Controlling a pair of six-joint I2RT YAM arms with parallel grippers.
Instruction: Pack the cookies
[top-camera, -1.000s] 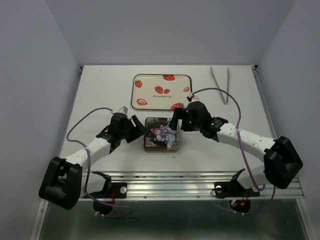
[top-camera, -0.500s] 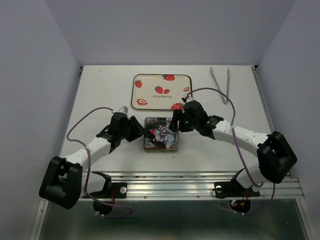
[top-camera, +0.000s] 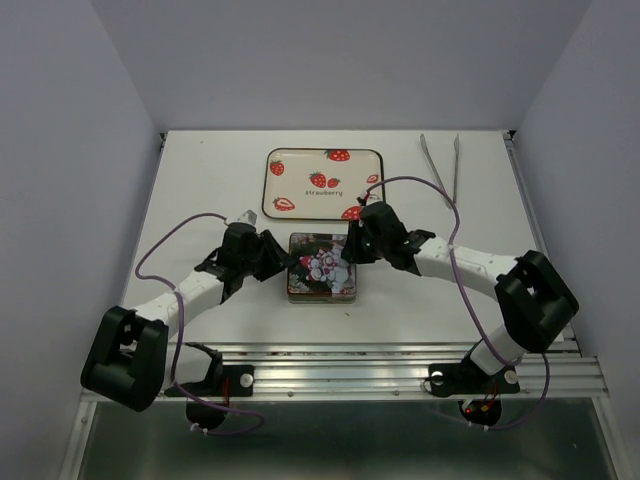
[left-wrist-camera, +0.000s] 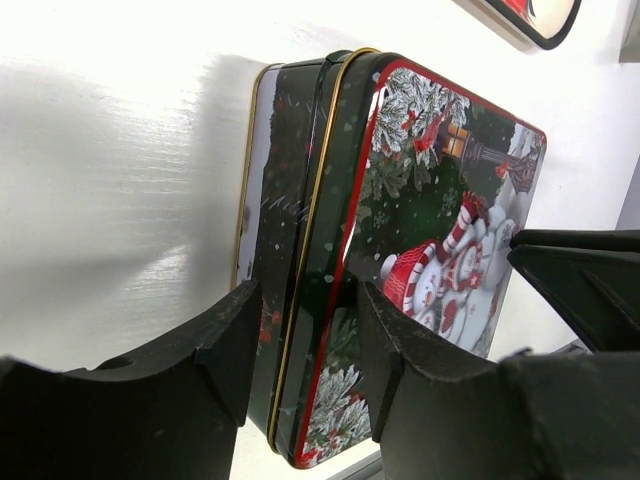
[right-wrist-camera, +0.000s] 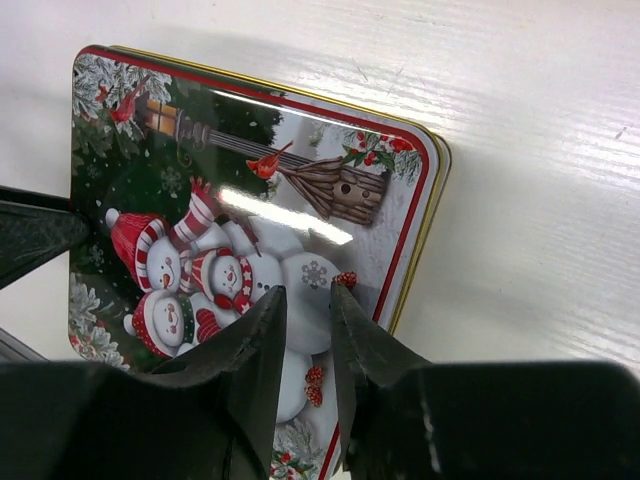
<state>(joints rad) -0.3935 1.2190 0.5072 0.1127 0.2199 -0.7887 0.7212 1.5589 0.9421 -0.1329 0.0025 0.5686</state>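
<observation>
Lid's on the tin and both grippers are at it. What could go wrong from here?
The left gripper clamps the tin by its edge; withdrawing without opening could drag or tip it. The right gripper is narrowed over the lid; pressing off-centre might skew it.

The left claw's (left-wrist-camera: 305, 310) 2 black fingers (left-wrist-camera: 225, 340) bracket the near rim of a snowman-printed tin (left-wrist-camera: 440, 200) on the white counter (left-wrist-camera: 120, 150).
</observation>
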